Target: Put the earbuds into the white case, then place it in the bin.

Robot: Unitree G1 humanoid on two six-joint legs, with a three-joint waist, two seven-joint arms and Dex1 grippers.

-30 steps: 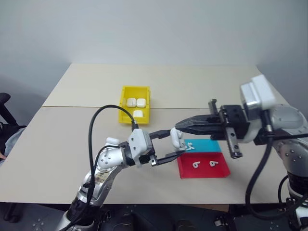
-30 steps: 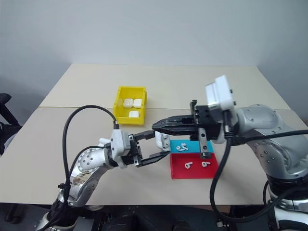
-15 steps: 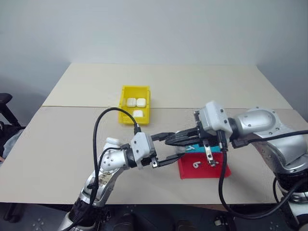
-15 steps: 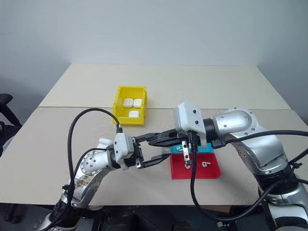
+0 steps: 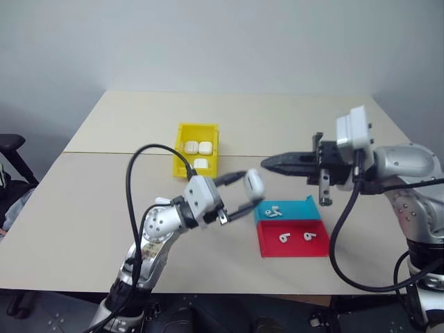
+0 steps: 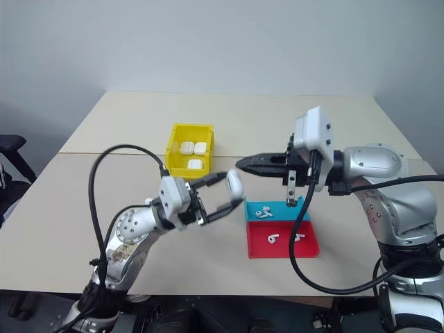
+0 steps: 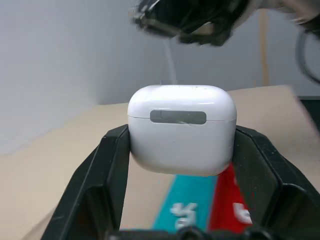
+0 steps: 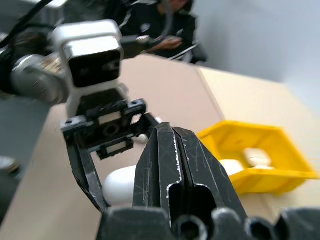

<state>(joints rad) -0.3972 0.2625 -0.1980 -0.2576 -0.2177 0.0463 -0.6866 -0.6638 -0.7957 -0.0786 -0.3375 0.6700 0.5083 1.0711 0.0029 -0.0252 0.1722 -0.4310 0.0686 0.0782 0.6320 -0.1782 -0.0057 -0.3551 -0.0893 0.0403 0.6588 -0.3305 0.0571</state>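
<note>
- The step in hand, as I judge it, is the carry to the bin: my left jaws (image 5: 239, 191) hold the white case (image 5: 254, 184) with its lid shut, lifted clear of the worktop (image 5: 90, 208) and just beside the near corner of the blue tray (image 5: 300, 209).
- The left wrist view shows the grip well: the case (image 7: 182, 129) sits between my two black fingers (image 7: 107, 165), pinched on its two short sides, hinge line level, lid seam closed.
- My right jaws (image 5: 272, 164) are pressed together with nothing between them; they point across toward the case, near it but apart from it.
- Loose earbuds (image 5: 273, 211) lie in the blue tray, and two more in the red tray (image 5: 293, 248) just in front of it. Whether the case I hold has a pair inside I cannot tell, since the lid hides it.
- The bin (image 5: 182, 150) stands farther back on the worktop and to the left of the case, well apart from my left jaws. It already holds three white cases (image 5: 198, 148).
- The next move calls for swinging my left arm back and leftward until the case is over the bin's open top, lowering it inside the walls onto a bare part of the floor, then parting the jaws.
- The case is glossy and rounded, so it could slip if my grip loosens on the way.
</note>
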